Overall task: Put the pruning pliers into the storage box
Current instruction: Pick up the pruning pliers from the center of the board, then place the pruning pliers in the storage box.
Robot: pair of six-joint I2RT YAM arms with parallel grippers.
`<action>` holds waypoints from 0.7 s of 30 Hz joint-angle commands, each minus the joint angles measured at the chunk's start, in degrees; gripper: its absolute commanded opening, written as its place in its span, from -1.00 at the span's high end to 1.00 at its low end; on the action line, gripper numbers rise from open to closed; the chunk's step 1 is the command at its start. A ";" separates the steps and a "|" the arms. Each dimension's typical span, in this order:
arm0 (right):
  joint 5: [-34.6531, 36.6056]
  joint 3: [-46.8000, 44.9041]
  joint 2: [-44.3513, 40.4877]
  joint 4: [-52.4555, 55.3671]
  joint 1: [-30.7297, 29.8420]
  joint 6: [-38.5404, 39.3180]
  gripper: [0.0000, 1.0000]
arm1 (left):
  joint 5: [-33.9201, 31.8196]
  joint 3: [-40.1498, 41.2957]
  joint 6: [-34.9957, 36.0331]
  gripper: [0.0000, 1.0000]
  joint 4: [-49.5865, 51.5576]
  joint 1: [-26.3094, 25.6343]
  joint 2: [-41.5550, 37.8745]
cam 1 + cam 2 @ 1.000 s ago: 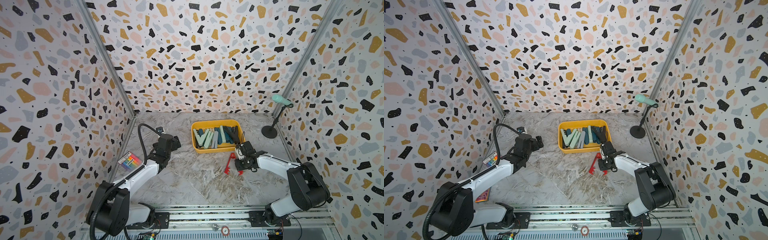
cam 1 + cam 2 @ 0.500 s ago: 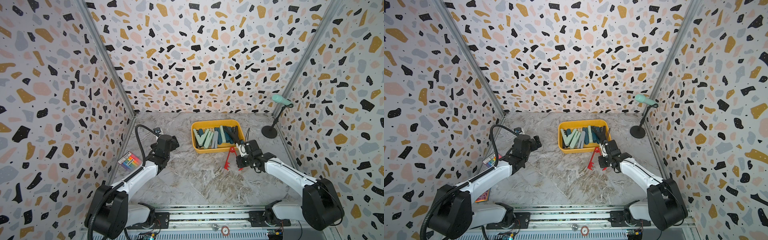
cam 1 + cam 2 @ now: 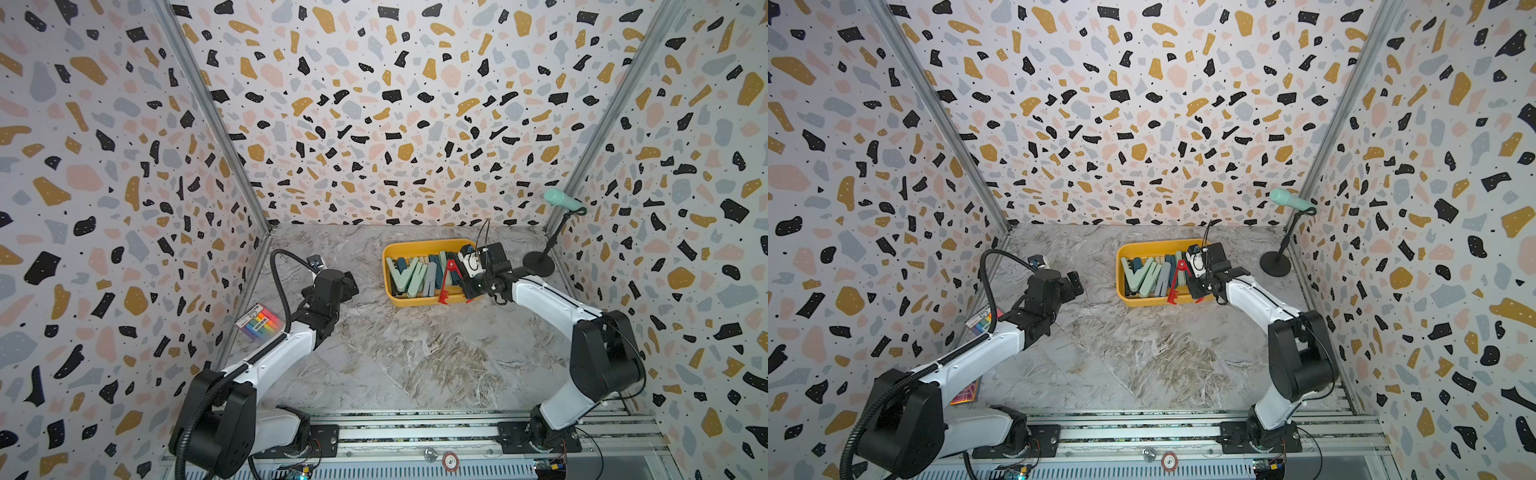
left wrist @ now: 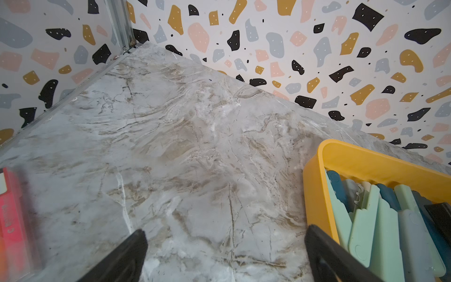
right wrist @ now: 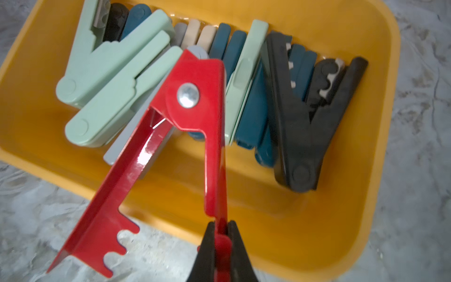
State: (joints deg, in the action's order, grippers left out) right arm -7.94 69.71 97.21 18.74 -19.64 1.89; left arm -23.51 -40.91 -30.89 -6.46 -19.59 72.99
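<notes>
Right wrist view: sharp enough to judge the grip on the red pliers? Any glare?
Right wrist view: red pliers sharp at the rivet, small glare streak on one arm; right gripper soft, yet visibly clamped on the other arm. Left wrist view: packet blurred.

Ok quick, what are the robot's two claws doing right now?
Left gripper: open, holding nothing.
Right gripper: shut on one arm of the red metal pruning pliers, partly over the shallow yellow plastic storage box.

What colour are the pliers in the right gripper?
Those pruning pliers are glossy red with a silver hinge rivet; clearest in the right wrist view.
</notes>
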 commanded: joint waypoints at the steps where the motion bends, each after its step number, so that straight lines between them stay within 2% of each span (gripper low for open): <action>1: -3.40 6.95 4.17 1.63 1.14 5.12 1.00 | -1.01 0.14 0.32 -0.99 -0.19 0.28 -0.13; 5: -4.36 14.45 10.46 5.32 2.06 8.33 1.00 | -1.40 -0.14 0.77 -0.99 0.34 0.42 0.03; 9: -4.67 17.41 13.07 6.72 2.73 8.96 1.00 | -1.65 0.08 0.81 -0.99 0.57 0.43 -0.08; 21: -4.15 12.71 11.15 6.04 3.73 7.84 1.00 | -1.06 -0.03 0.33 -0.99 -0.13 0.43 0.54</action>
State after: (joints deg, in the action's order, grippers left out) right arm -11.77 82.65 111.92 24.88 -15.99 10.39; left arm -24.45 -40.91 -30.74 -5.41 -19.55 73.10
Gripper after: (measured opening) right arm 0.099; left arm 0.995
